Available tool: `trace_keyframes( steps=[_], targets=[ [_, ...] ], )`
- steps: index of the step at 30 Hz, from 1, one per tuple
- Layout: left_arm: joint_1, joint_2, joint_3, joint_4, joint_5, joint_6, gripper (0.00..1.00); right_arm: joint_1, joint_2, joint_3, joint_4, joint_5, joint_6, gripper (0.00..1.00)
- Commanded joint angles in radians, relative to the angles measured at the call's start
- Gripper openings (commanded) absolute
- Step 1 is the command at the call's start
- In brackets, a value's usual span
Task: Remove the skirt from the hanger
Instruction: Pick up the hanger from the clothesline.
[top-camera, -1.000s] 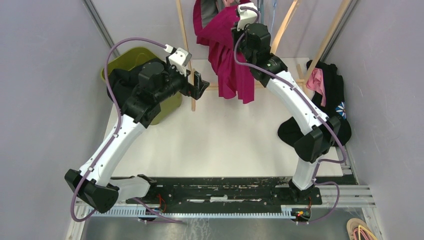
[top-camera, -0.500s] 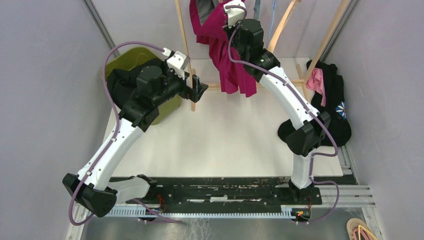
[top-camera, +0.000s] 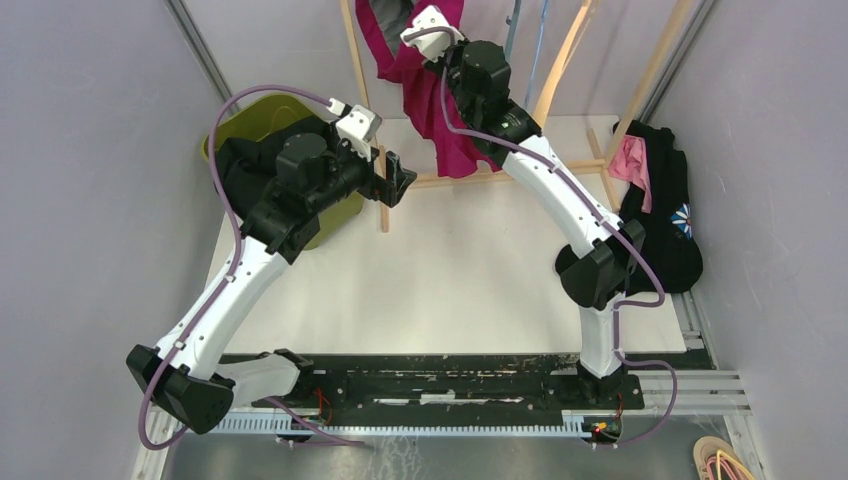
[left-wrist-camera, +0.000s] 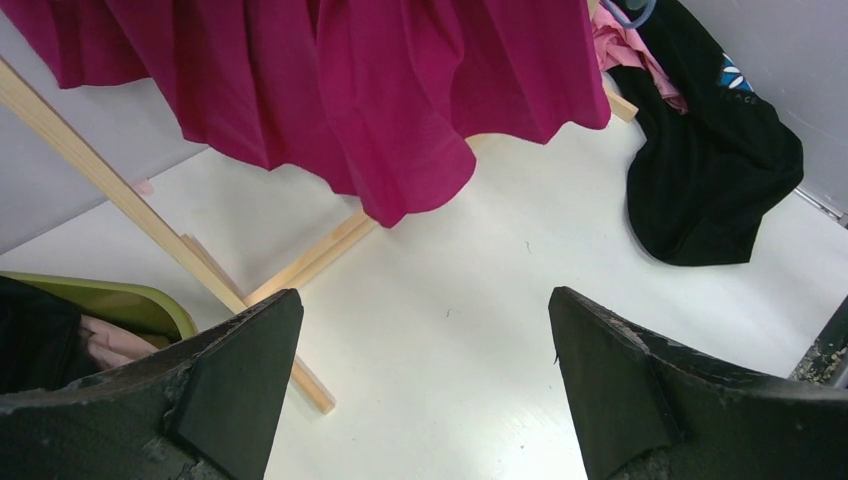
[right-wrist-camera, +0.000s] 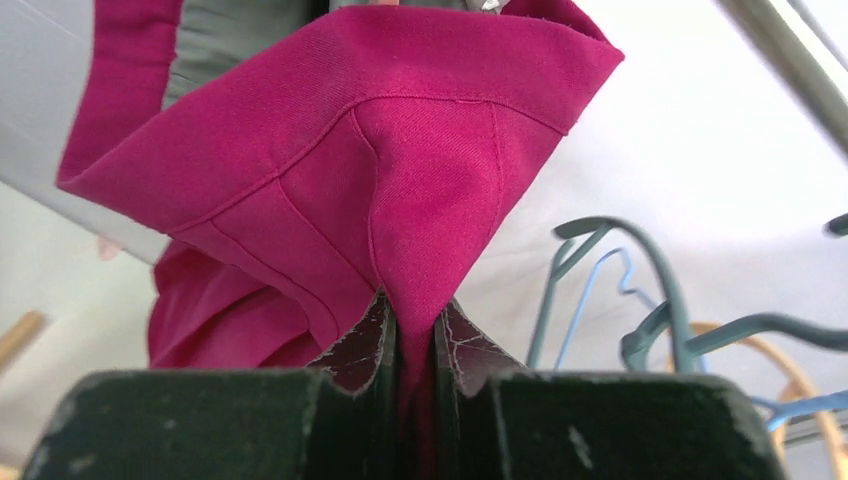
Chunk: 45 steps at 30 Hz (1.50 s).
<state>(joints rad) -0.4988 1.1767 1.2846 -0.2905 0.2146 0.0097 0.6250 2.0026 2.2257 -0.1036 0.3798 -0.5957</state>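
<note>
Pull-off step was in hand. Right gripper (right-wrist-camera: 415, 335) pinched fold of magenta skirt (right-wrist-camera: 400, 180), cloth rising above jaws. Left gripper (left-wrist-camera: 425, 305) spread, empty, hem hanging ahead. Next called for drawing skirt clear of hanger.

Bright, even, diffuse light; faint soft shadows; washed-out right-wrist background.

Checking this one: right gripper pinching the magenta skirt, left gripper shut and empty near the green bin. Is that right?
Not quite. The left wrist view shows the left gripper open, jaws wide apart, empty, near the green bin. The right gripper does pinch the magenta skirt.
</note>
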Motion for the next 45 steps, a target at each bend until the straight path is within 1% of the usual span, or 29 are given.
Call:
trace_keyframes(
  steps=[1, 8, 13, 21, 24, 32, 39, 45],
  targets=[
    [0.002, 0.001, 0.002, 0.045, 0.008, 0.061, 1.00, 0.006, -0.063, 0.024, 0.419, 0.025, -0.249, 0.01],
    [0.001, -0.001, 0.002, 0.041, 0.011, 0.059, 1.00, 0.002, -0.043, -0.033, 0.538, 0.058, -0.500, 0.01],
    [0.002, 0.000, 0.006, 0.029, 0.012, 0.058, 1.00, -0.007, -0.026, -0.066, 0.613, 0.039, -0.602, 0.01],
    [0.002, 0.012, 0.003, 0.028, 0.006, 0.053, 1.00, -0.008, -0.095, -0.175, 0.680, 0.018, -0.640, 0.01],
    [0.002, 0.040, 0.007, 0.048, -0.007, 0.048, 1.00, -0.007, -0.126, -0.211, 0.698, 0.017, -0.651, 0.01],
    [0.003, 0.129, 0.035, 0.104, 0.031, 0.027, 1.00, -0.007, -0.190, -0.263, 0.733, -0.001, -0.667, 0.01],
    [0.009, 0.205, 0.083, 0.132, 0.045, 0.031, 0.99, -0.007, -0.262, -0.316, 0.733, -0.027, -0.657, 0.01],
    [0.021, 0.259, 0.091, 0.160, 0.067, 0.024, 0.99, -0.008, -0.312, -0.383, 0.733, -0.045, -0.633, 0.01]
  ],
)
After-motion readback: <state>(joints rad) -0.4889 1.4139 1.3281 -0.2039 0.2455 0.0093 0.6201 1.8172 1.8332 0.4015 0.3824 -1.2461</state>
